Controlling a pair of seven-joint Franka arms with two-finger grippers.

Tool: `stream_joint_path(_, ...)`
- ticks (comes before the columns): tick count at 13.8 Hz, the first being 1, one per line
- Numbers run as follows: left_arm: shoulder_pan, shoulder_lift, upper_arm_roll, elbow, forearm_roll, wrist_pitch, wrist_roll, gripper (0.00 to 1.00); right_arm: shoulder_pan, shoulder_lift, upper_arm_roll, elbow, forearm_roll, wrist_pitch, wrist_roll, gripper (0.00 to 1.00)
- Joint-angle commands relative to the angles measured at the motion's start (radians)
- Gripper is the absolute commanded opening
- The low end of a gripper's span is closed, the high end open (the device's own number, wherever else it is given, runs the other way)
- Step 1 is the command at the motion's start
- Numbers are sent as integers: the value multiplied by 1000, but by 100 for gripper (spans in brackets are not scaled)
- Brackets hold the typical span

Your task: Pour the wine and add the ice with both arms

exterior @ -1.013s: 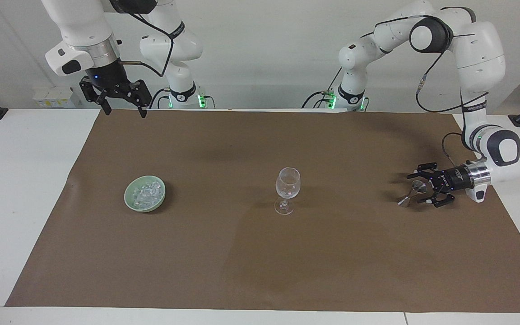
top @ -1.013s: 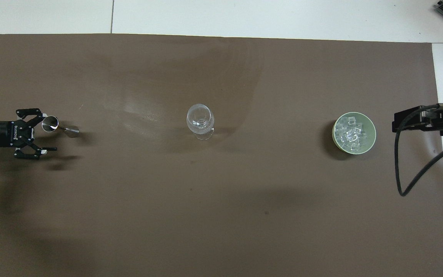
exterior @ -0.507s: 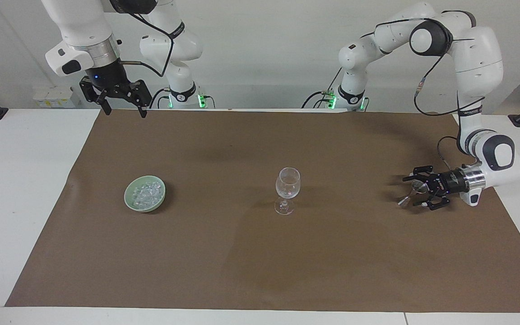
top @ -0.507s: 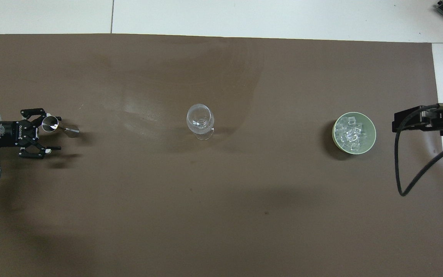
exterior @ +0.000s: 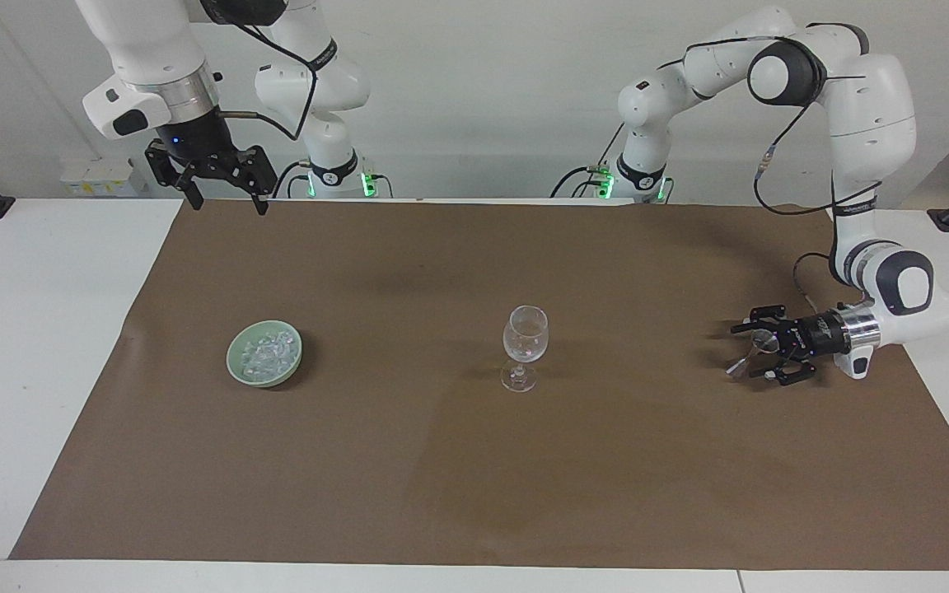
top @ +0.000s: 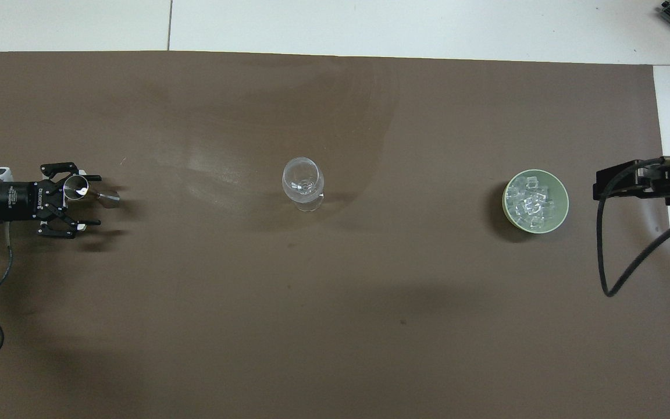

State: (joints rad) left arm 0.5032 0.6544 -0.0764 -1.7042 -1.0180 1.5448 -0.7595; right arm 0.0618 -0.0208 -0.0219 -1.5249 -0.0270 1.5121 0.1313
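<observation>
An empty clear wine glass (exterior: 525,344) (top: 302,183) stands mid-mat. Ice (exterior: 269,352) (top: 533,201) fills a pale green bowl (exterior: 237,368) (top: 564,205) toward the right arm's end. A small metal jigger (exterior: 745,356) (top: 77,188) stands upright toward the left arm's end. My left gripper (exterior: 750,352) (top: 93,199) lies low and level with its open jaws on either side of the jigger. My right gripper (exterior: 227,204) (top: 614,183) waits open, high over the mat near the bowl. No wine shows; I cannot tell what the jigger holds.
A brown mat (exterior: 474,461) covers most of the white table (exterior: 38,346). A black cable (top: 631,256) hangs from the right arm above the mat's end beside the bowl.
The left gripper has slid toward the glass, so the jigger now sits between its fingers. The right arm, glass and bowl have not moved.
</observation>
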Motion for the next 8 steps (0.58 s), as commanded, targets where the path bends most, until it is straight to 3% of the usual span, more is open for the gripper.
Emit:
stream_joint_path(1,1,24,4,31,-17,0,12,100,-2,-21,2,-24,5,5,-12,100)
stream_joint_path(8,8,33,3,31,-17,-5,48,100,-2,-21,2,-24,5,5,-12,100)
